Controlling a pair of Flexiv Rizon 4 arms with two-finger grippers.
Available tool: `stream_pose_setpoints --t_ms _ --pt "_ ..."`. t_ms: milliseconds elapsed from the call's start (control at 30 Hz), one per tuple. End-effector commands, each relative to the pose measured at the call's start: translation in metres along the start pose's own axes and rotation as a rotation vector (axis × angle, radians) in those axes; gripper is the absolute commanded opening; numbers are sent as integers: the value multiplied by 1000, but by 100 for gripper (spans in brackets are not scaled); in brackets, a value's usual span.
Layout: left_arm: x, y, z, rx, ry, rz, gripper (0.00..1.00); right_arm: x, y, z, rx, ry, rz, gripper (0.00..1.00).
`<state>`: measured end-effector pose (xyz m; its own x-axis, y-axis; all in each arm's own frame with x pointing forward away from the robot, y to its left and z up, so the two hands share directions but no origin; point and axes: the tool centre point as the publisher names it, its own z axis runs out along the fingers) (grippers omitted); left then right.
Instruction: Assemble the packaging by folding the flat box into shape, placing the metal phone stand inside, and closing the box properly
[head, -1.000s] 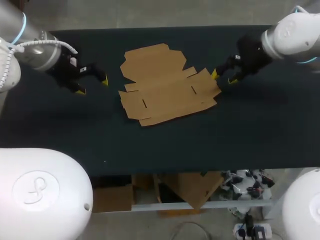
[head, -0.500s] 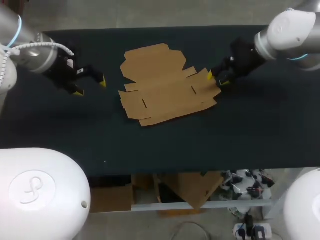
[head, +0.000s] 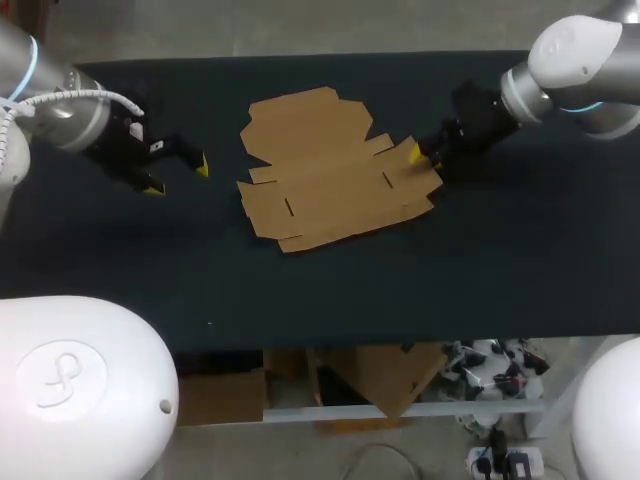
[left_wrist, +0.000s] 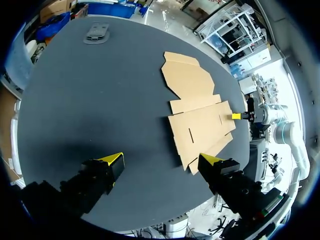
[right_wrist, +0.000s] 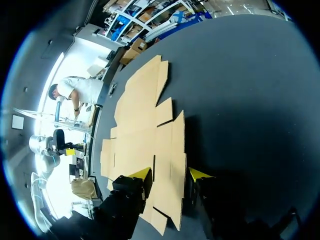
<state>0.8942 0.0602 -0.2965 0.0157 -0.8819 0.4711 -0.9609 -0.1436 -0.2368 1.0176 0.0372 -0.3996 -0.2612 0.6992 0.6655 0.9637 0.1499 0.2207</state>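
Note:
The flat brown cardboard box (head: 330, 170) lies unfolded in the middle of the black table (head: 300, 290). My right gripper (head: 424, 158) is at the box's right end. In the right wrist view the gripper (right_wrist: 170, 173) straddles the end flap of the box (right_wrist: 145, 125), fingers apart, the flap lying flat between them. My left gripper (head: 178, 177) hovers open to the left of the box, holding nothing. In the left wrist view the gripper (left_wrist: 162, 160) faces the box (left_wrist: 200, 115). The grey metal phone stand (left_wrist: 97, 32) lies far off near the table's edge.
Bare black tabletop surrounds the box on all sides, with wide room in front of it. My right gripper's yellow tip (left_wrist: 236, 116) shows at the box's far end in the left wrist view.
My right gripper has moved left onto the box's right flap and its fingers have narrowed. My left arm has drifted slightly left and to the front, still open.

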Motion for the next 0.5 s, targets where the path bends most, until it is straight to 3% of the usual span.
stream_pose_setpoints --t_ms 33,233,500 --pt "-1 -1 1 -4 -1 -1 100 -2 3 2 6 36 2 0" --pt "-2 0 2 -8 3 -1 100 6 -3 2 -4 49 -7 0" --pt "-2 4 1 -10 14 4 100 18 -22 -10 -83 63 -9 0"
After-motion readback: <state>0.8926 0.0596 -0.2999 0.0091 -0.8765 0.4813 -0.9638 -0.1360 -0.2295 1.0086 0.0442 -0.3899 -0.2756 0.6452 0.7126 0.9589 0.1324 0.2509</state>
